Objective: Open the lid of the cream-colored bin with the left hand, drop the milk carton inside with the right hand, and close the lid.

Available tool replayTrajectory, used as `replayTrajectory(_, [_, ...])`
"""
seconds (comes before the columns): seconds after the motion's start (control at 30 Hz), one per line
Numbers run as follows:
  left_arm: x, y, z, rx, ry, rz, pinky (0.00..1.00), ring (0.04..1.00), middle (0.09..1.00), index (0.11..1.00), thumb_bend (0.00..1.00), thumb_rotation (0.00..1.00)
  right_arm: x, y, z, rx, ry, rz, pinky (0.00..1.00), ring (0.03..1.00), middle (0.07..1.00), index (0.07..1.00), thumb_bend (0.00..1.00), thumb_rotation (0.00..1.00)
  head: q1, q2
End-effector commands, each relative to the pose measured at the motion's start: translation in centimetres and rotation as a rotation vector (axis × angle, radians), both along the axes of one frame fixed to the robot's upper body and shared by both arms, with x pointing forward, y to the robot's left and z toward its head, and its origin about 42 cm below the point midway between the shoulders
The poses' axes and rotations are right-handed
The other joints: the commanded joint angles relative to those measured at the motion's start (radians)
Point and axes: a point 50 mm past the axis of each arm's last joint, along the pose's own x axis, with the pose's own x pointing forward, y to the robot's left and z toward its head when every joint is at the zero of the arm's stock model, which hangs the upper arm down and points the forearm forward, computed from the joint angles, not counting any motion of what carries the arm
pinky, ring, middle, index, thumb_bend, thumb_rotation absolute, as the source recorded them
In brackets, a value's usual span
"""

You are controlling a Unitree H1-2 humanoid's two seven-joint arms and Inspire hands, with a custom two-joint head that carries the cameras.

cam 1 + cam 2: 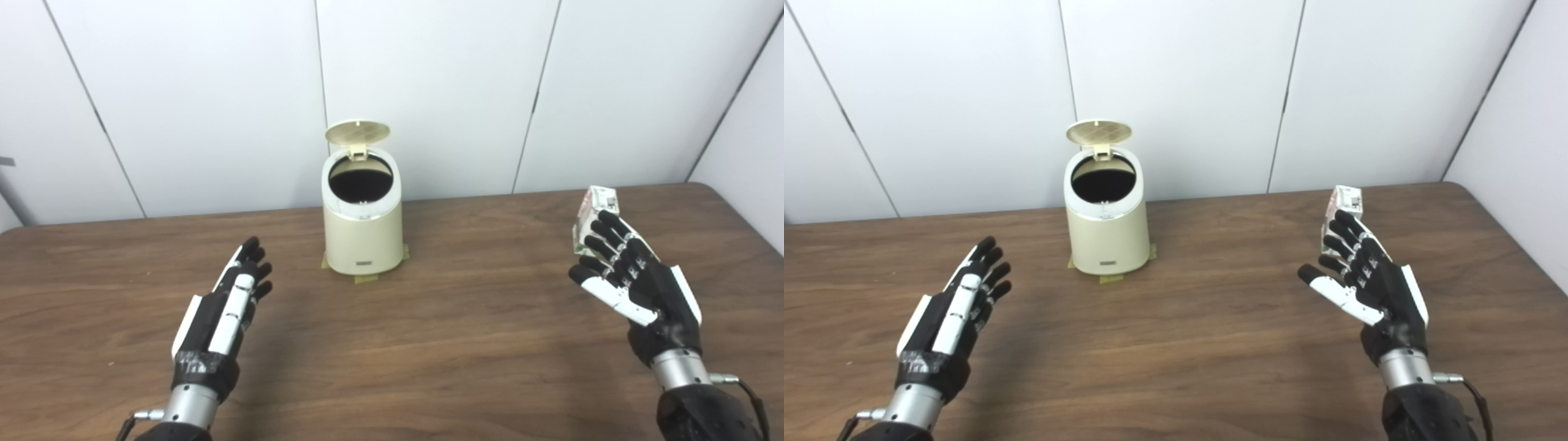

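my left hand (228, 304) hovers over the wooden table (429, 343), fingers straight and slightly apart, holding nothing. to its right, the cream-colored bin (362, 228) stands at the table's far middle with its lid (358, 133) tipped up; its small front label is too small to read. far right, my right hand (631, 275) has its fingers spread beside the milk carton (593, 211); i cannot tell if they grip it, and its print is unreadable.

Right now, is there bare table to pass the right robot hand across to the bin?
Yes: bare wood lies between the right robot hand, beside the milk carton, and the cream bin. Likewise between bin and left robot hand. Nowhere looks crowded.
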Motion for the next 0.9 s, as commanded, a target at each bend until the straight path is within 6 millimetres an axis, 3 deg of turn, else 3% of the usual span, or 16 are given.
replayTrajectory(0.0, [0.5, -0.1, 1.1, -0.017, -0.073, 0.002, 0.95, 0.959, 0.982, 0.972, 0.45, 0.75, -0.2, -1.1, 1.9, -0.050, -0.073, -0.023, 0.72, 0.848, 0.894, 0.857, 0.79, 0.22, -0.008, -0.002])
replayTrajectory(0.2, [0.4, 0.7, 1.2, -0.013, -0.061, 0.010, 0.97, 0.961, 0.977, 0.977, 0.40, 0.83, -1.3, -3.8, 2.4, -0.136, -0.059, -0.130, 0.73, 0.837, 0.869, 0.840, 0.81, 0.21, -0.071, -0.013])
replayTrajectory(0.4, [0.5, 1.1, 1.6, -0.013, -0.056, 0.019, 0.98, 0.966, 0.984, 0.984, 0.38, 0.84, -0.3, -5.7, 3.3, -0.217, -0.052, -0.214, 0.77, 0.819, 0.852, 0.826, 0.85, 0.21, -0.112, -0.018])
replayTrajectory(0.73, [0.3, 1.2, 1.9, 0.003, -0.055, -0.007, 1.00, 0.986, 1.000, 0.993, 0.42, 0.77, 6.3, -9.4, 4.3, -0.335, 0.011, -0.213, 0.79, 0.855, 0.871, 0.840, 0.89, 0.16, -0.132, -0.019])
replayTrajectory(0.87, [0.2, 1.2, 2.1, -0.007, -0.056, -0.012, 1.00, 0.987, 1.000, 0.995, 0.41, 0.77, 9.0, -9.4, 5.3, -0.419, 0.037, -0.190, 0.67, 0.828, 0.871, 0.863, 0.90, 0.12, -0.133, -0.018])
